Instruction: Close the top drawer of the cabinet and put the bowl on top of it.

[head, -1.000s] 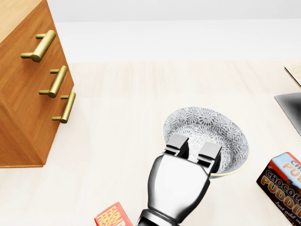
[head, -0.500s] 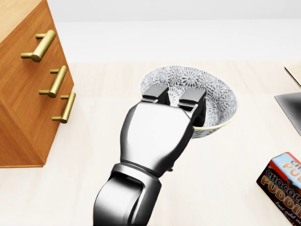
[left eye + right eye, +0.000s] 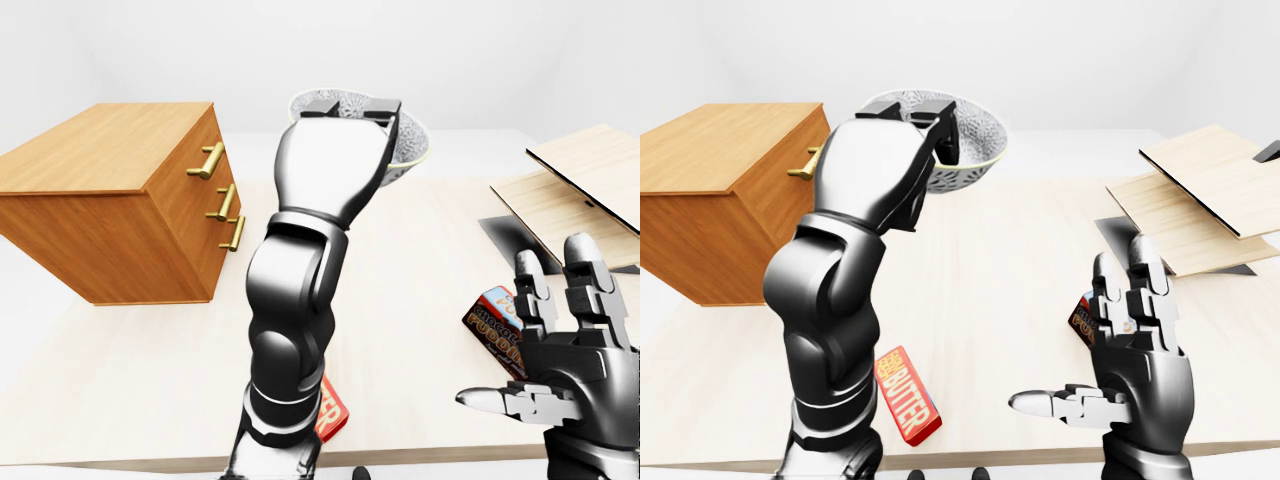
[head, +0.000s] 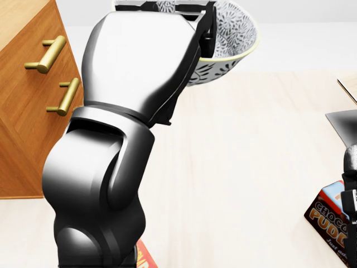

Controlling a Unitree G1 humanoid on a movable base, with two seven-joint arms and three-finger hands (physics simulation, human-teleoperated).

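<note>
— well, your left hand (image 3: 352, 108) has come up a long way. a second ago it pinched the bowl (image 4: 234, 33) low over the table (image 3: 400, 300); now hand and bowl sit at the top of the head view, clear of the wood.

— is the grip sound?

— it looks so. two fingers hook over the near rim into the bowl, and the bowl hangs beyond them, a little tilted. the thumb is hidden under the hand, so you can't check it, but the bowl has risen with the hand, so i'd call it clenched on the rim.

— and the cabinet (image 3: 110, 160)?

— off to that hand's left, well apart from it. its three handles (image 3: 210, 160) line up and the top drawer looks flush, so i judge the closing done and only the placing left.

— my right hand (image 3: 565, 370)?

— spread wide, holding nothing, low at the right of the eye views, near the pudding box (image 3: 492, 325).

— so what does the lift buy me?

— height, most likely enough to clear the cabinet's edge. you'd swing the bowl left until it is over the top, then lower it. mind the one-sided pinch: the bowl may swivel or slip if you swing fast.
</note>
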